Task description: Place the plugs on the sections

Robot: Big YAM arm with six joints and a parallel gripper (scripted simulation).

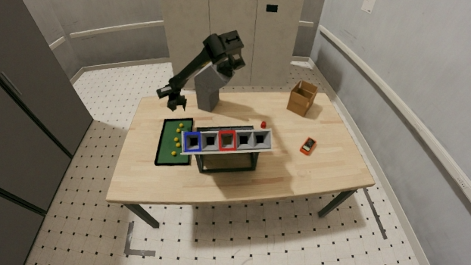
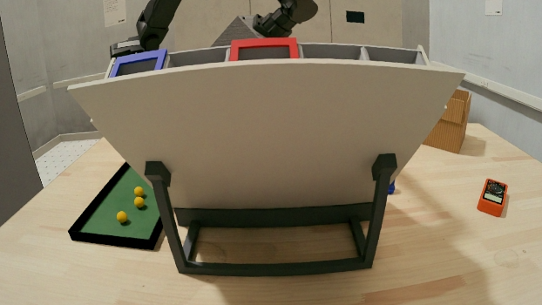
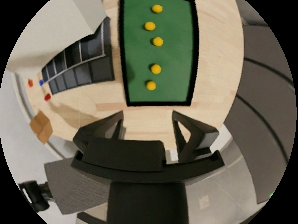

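My gripper is open and empty, hanging in the air behind the far end of the green marble tray. Its two fingers frame the tray in the wrist view. Several yellow marbles lie in the tray. The funnel row stands on a dark frame behind a grey cover. The blue-banded funnel is at its left end and the red-banded funnel is in the middle. The red plug sits on the table behind the row's right part. The blue plug peeks out beside the frame's right leg.
A cardboard box stands at the back right of the table. An orange device lies right of the funnel row. The arm's grey base stands at the table's back middle.
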